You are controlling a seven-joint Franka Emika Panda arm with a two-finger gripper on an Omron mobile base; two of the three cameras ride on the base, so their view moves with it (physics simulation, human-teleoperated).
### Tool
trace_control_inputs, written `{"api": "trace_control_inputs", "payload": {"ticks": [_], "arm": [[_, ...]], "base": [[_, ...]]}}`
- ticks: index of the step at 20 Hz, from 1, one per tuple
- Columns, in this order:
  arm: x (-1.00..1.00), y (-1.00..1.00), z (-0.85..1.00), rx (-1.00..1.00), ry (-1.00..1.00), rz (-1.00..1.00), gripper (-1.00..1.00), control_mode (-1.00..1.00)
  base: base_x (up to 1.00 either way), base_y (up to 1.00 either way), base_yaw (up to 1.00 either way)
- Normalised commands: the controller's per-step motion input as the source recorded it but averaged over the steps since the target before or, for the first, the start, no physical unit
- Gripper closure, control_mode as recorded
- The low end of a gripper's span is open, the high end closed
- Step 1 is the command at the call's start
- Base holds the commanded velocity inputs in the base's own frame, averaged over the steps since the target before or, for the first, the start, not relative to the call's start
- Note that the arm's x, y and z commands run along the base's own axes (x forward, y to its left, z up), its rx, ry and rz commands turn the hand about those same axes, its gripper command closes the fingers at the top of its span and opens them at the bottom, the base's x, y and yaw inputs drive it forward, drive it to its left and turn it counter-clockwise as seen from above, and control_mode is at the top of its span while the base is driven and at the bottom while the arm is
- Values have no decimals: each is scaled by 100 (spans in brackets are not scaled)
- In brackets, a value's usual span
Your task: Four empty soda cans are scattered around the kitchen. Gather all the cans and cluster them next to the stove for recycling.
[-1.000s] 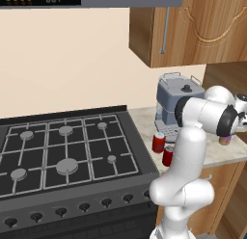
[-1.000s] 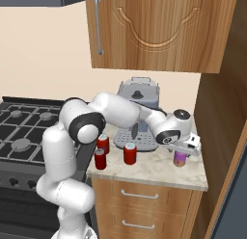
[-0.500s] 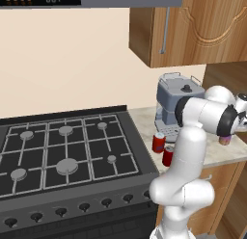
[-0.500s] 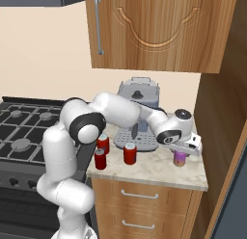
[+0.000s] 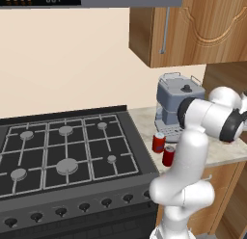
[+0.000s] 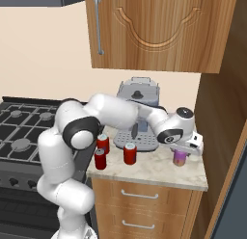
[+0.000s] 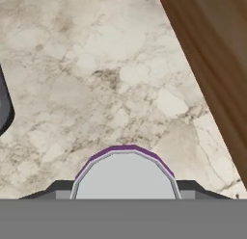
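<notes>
The purple soda can (image 6: 180,157) stands upright at the right end of the marble counter (image 6: 154,173). My gripper (image 6: 186,147) reaches down over it and is shut on it. In the hand view the can's silvery top with its purple rim (image 7: 126,170) sits between my two dark fingertips (image 7: 57,189). Three red soda cans (image 6: 102,143) (image 6: 100,159) (image 6: 130,153) stand close together at the counter's left end, right beside the black stove (image 6: 24,132). The left base view has two of those red cans (image 5: 158,142) (image 5: 168,155) next to the stove (image 5: 67,156).
A grey-blue espresso machine (image 6: 139,96) stands at the back of the counter, behind the cans. A tall wooden panel (image 6: 226,137) closes off the counter's right end, just beside my gripper. A wall cabinet (image 6: 154,31) hangs overhead. Drawers sit below the counter.
The jaws have closed onto the purple can. The arm has shifted slightly, and the red cans stand where they were.
</notes>
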Motion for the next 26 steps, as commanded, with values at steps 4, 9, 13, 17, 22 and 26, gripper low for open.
{"api": "trace_control_inputs", "payload": {"ticks": [4, 9, 13, 17, 22, 26], "arm": [[-42, 27, 29, -1, -2, 0, 100, -100], [-37, 55, 39, -4, 0, 0, 100, -100], [-50, 75, 32, -9, -2, 0, 100, -100], [-68, 78, 31, -7, -6, 0, 100, -100], [-70, 72, 23, -2, -13, 0, 100, -100], [-46, 57, 48, 0, -15, 0, 100, -100]], "base": [[0, 0, 0], [0, 0, 0], [0, 0, 0], [0, 0, 0], [0, 0, 0], [0, 0, 0]]}}
